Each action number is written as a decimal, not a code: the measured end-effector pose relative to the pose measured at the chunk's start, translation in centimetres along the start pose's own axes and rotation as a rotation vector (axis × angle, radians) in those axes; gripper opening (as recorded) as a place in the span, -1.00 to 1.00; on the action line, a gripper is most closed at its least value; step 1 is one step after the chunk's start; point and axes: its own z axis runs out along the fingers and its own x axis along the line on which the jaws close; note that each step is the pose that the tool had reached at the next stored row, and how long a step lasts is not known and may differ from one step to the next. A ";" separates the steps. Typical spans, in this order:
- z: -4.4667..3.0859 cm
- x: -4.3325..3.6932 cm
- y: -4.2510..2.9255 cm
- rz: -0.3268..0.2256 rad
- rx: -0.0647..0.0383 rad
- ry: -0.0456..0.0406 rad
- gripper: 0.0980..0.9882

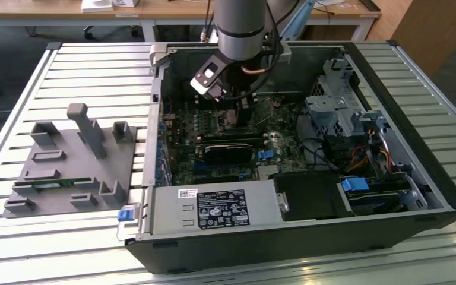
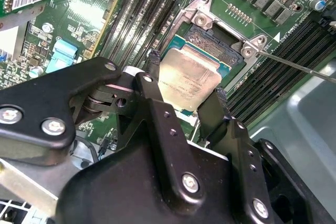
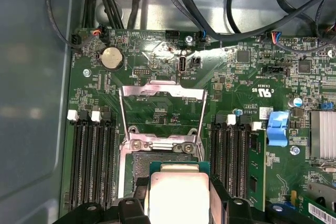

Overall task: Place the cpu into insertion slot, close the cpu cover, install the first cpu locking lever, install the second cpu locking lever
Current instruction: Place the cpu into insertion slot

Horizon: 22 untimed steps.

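In the exterior view, an open computer case lies on its side on a slatted tabletop. From where I stand, a grey moulded fixture sits beside the case at nine o'clock, and a silvery power supply fills the case's edge at six o'clock. The robot arm comes down from twelve o'clock and reaches into the case over the green motherboard.

In the second wrist view, the gripper is closed on the cpu — one black fingertip presses each of two opposite edges. The chip's dull metal face is turned up. It sits over the insertion slot but off-centre, so a strip of the dark contact field shows beyond its far edge. Whether it touches the socket, I cannot tell. A thin metal rod slants away from one corner of the socket's rim.

In the first wrist view, the cpu is in the gripper just above the slot's dark interior. The cpu cover — a silvery frame with a cut-out centre — lies swung open, flat over the board on the far side of its hinge. Black memory slots flank the socket on both sides. A coin battery sits beyond the cover, and a blue clip stands past one bank of slots.
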 end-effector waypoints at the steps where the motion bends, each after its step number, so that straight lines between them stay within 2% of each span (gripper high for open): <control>1: 0.03 0.00 0.00 0.000 0.000 0.0000 0.00; 13: 0.31 0.00 -0.05 0.000 0.000 0.0001 0.00; 15: 0.89 -0.01 -0.16 0.000 0.000 0.0001 0.00; 22: 1.14 -0.02 -0.18 0.000 0.000 0.0001 0.00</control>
